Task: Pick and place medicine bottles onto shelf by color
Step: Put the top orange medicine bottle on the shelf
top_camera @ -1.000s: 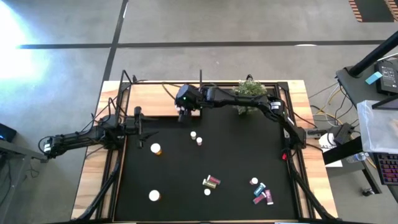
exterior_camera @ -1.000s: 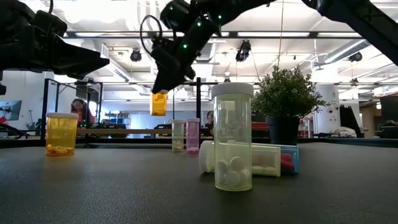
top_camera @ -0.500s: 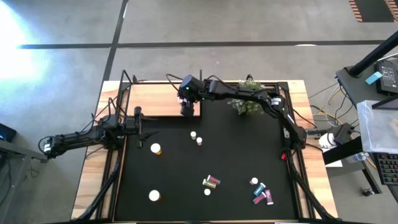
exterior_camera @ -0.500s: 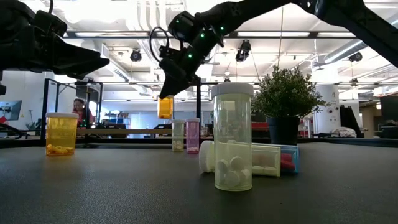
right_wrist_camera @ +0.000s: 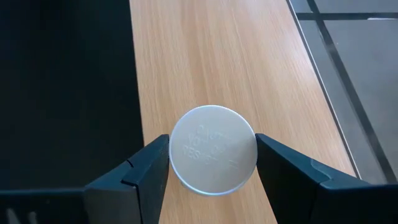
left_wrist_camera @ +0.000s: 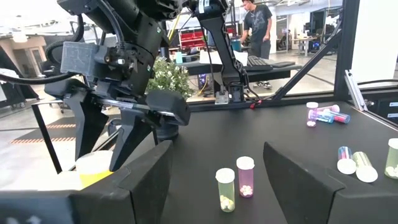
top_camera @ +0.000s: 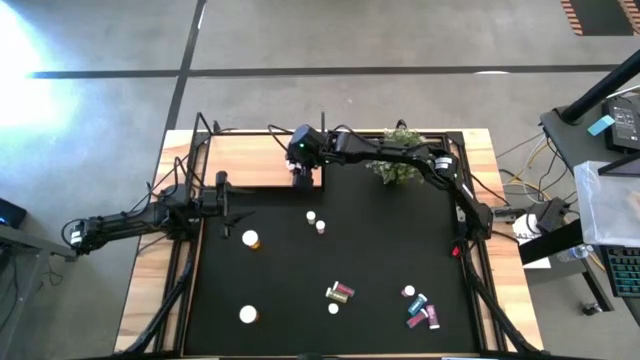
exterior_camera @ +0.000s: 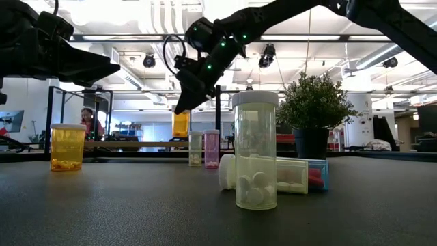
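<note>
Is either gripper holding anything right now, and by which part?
The right gripper holds an orange medicine bottle by its white round cap, one finger on each side, above the light-wood shelf. The left gripper is open and empty.

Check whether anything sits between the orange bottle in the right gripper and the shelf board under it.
Nothing visible does. The right gripper is shut on the orange bottle, white cap up, directly over bare wood of the shelf. The right wrist view shows only empty board around and below it.

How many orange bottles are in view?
2: the held bottle in the right gripper over the shelf; the standing bottle on the mat left of centre. The near-left bottle's colour is unclear.
</note>
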Tool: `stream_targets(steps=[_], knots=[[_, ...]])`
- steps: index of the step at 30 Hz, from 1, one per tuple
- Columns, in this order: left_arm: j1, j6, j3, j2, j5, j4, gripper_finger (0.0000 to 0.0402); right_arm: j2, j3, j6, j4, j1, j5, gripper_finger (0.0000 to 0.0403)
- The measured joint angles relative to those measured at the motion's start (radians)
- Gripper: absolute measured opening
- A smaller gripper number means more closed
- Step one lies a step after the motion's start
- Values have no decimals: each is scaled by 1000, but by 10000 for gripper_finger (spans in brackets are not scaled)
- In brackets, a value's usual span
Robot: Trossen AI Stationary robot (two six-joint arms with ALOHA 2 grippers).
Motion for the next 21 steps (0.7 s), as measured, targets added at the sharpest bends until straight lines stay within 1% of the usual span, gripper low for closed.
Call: stream_targets(steps=[6, 9, 21], knots=[[0, 0, 0, 0, 0, 0, 235, 0, -4, -31, -1, 0, -2, 211], [0, 0, 0, 0, 0, 0, 235, 0, -11, -65, -3, 0, -25, 211], [0, 0, 0, 0, 0, 0, 235, 0, -32, -68, 5, 0, -34, 211]])
